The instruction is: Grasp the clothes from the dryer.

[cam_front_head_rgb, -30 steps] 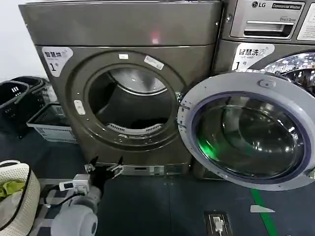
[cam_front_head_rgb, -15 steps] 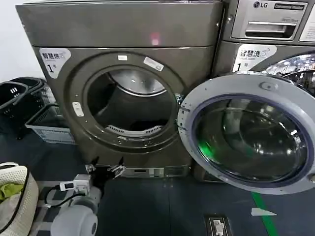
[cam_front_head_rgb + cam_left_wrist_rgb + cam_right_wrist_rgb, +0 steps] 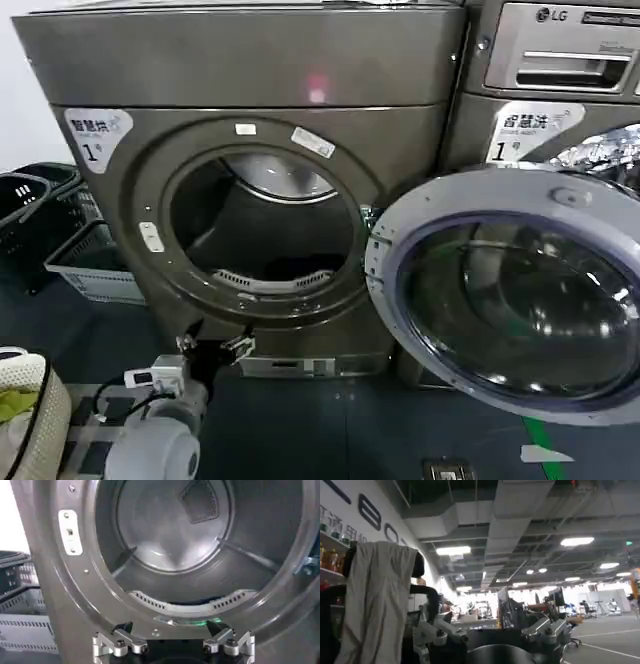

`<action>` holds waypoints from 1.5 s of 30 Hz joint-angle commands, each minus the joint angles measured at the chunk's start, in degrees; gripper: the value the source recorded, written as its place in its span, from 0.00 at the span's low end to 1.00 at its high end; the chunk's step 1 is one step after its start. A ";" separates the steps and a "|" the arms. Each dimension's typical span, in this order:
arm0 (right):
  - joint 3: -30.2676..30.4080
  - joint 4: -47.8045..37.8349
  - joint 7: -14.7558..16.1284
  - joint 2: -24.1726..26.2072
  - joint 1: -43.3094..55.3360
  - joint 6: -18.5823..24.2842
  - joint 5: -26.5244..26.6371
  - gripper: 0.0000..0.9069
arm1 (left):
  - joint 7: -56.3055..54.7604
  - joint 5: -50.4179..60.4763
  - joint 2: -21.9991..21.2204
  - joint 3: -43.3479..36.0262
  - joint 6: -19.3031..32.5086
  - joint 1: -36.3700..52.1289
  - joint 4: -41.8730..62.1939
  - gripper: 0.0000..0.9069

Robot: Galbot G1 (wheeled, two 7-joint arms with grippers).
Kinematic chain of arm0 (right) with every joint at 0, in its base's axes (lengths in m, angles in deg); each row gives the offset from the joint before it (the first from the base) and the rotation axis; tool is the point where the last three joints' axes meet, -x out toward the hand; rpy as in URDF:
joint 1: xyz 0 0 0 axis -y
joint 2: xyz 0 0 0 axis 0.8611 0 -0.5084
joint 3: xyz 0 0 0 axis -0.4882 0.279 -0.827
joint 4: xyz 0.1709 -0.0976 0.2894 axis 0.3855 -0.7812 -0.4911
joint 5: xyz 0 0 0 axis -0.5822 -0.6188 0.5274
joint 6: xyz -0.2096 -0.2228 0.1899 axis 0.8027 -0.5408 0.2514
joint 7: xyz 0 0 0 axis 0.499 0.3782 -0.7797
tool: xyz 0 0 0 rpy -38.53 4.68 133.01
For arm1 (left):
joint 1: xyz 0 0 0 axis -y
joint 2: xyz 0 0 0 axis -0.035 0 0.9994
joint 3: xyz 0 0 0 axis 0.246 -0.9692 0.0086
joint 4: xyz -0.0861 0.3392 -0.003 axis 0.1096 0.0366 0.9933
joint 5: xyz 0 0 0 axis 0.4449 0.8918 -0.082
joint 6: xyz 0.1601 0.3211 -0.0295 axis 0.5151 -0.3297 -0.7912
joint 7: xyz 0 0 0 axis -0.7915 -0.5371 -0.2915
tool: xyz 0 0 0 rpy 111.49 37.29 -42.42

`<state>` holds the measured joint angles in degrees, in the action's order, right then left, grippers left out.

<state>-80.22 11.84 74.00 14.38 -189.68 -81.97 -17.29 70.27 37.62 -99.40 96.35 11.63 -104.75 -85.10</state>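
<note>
Grey plastic basket [image 3: 95, 265] at the left edge of the head view, on the dark floor beside the machine. Cream mesh bag [image 3: 25, 415] in the lower left corner, something yellow-green inside. Left claw [image 3: 213, 347] low in the frame, just right of that bag, fingers apart, poised in front of the dryer [image 3: 250, 180] below the rim of its round opening and holding nothing. Same left claw [image 3: 172, 644] along the bottom edge of the left wrist view, both fingers spread wide, pointing into the drum [image 3: 195, 540]. Bare metal inside the drum as far as visible; a dark strip low behind the perforated lip, cannot tell whether clothes or shadow. Dryer door [image 3: 510, 300] swung open at centre right, glass facing the camera. Second machine [image 3: 560, 90] at the upper right. Right claw [image 3: 495, 632] in the right wrist view, fingers apart, aimed up toward a ceiling, pale cloth [image 3: 377, 600] draped over a dark stand at the left of that frame.
</note>
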 commanded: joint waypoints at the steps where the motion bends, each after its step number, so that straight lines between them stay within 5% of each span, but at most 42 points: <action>1: -0.08 0.02 -0.02 0.00 -0.05 0.03 -0.02 1.00 | -0.17 0.01 0.01 -0.16 -2.80 -0.01 0.19 1.00; 45: 0.86 -0.28 -0.21 0.43 -0.24 1.74 -0.09 1.00 | 3.04 5.84 -1.67 -2.46 -2.80 4.75 5.73 1.00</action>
<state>-79.44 11.43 73.85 14.79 -189.83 -80.57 -17.50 71.64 40.73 -100.14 93.95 11.64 -103.07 -82.64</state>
